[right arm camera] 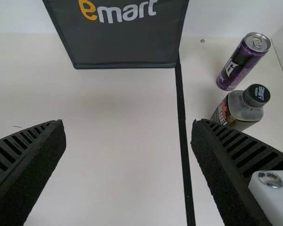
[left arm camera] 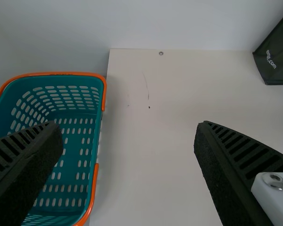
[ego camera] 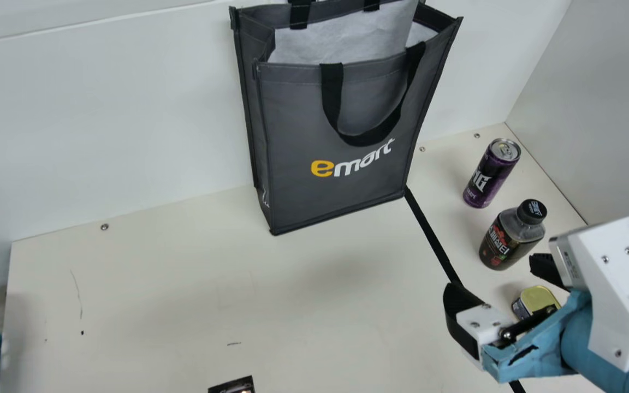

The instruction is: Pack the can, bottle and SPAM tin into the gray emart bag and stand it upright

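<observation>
The gray emart bag (ego camera: 342, 120) stands upright against the back wall, its top open and its front handle hanging down. To its right on the table stand the purple can (ego camera: 492, 173) and, nearer, the dark bottle (ego camera: 512, 234). The SPAM tin (ego camera: 535, 300) lies partly hidden behind my right gripper (ego camera: 497, 275), which is open above the table's right part. In the right wrist view my right gripper (right arm camera: 129, 125) holds nothing; the can (right arm camera: 243, 61), bottle (right arm camera: 240, 108) and bag (right arm camera: 127, 37) lie beyond it. My left gripper (left arm camera: 127, 125), open and empty, shows in the left wrist view.
A teal basket with orange handles (left arm camera: 68, 136) is at the table's left side, also at the main view's left edge. A black tape line (ego camera: 429, 232) runs between the bag and the groceries. A small dark object (ego camera: 232, 385) lies at the front edge.
</observation>
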You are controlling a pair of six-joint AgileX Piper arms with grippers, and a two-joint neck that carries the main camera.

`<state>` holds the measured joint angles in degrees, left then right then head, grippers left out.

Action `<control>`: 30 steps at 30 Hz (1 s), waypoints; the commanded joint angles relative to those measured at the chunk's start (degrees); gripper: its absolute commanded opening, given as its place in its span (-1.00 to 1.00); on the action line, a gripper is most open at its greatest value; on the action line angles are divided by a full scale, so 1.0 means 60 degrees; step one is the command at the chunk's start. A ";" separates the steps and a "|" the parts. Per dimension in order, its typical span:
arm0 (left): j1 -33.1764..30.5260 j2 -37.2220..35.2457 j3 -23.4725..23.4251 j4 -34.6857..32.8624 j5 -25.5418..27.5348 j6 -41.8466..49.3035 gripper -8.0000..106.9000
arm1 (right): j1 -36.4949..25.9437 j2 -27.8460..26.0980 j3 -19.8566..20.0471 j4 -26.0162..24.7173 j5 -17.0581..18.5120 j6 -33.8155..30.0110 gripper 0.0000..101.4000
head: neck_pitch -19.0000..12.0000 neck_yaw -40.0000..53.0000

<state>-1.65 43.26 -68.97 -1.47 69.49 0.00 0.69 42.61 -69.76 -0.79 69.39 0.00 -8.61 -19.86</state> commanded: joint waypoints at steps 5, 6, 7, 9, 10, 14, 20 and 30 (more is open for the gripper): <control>0.0000 0.0000 0.0000 0.0000 0.0000 0.0000 0.71 | 0.0000 0.0000 0.0000 0.0000 0.0000 0.0000 0.87 | -0.0231 -0.0023; 0.0000 0.0000 0.0000 0.0000 0.0000 0.0000 0.71 | 0.0000 0.0000 0.0000 0.0000 0.0000 0.0000 0.87 | -0.0231 -0.0023; 0.0000 0.0000 0.0000 0.0000 0.0000 0.0000 0.71 | 0.0000 0.0000 0.0000 0.0000 0.0000 0.0000 0.87 | -0.0231 -0.0023; 0.0000 0.0000 0.0000 0.0000 0.0000 0.0000 0.71 | 0.0000 0.0000 0.0000 0.0000 0.0000 0.0000 0.87 | -0.0231 -0.0023; 0.0000 0.0000 0.0000 0.0000 0.0000 0.0000 0.71 | 0.0000 0.0000 0.0000 0.0000 0.0000 0.0000 0.87 | -0.0231 -0.0023; 0.0000 0.0000 0.0000 0.0000 0.0000 0.0000 0.71 | 0.0000 0.0000 0.0000 0.0000 0.0002 0.0000 0.87 | -0.0231 -0.0023; 0.0000 0.0000 0.0000 0.0000 0.0000 0.0000 0.71 | 0.0000 0.0000 0.0000 0.0000 0.0002 0.0000 0.87 | -0.0231 -0.0023; 0.0000 0.0000 0.0000 0.0000 0.0000 0.0000 0.71 | 0.0000 0.0000 0.0000 0.0000 0.0002 0.0000 0.87 | -0.0231 -0.0023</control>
<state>-1.65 43.26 -68.97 -1.47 69.49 0.00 0.69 42.61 -69.76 -0.79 69.41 0.00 -8.70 -19.95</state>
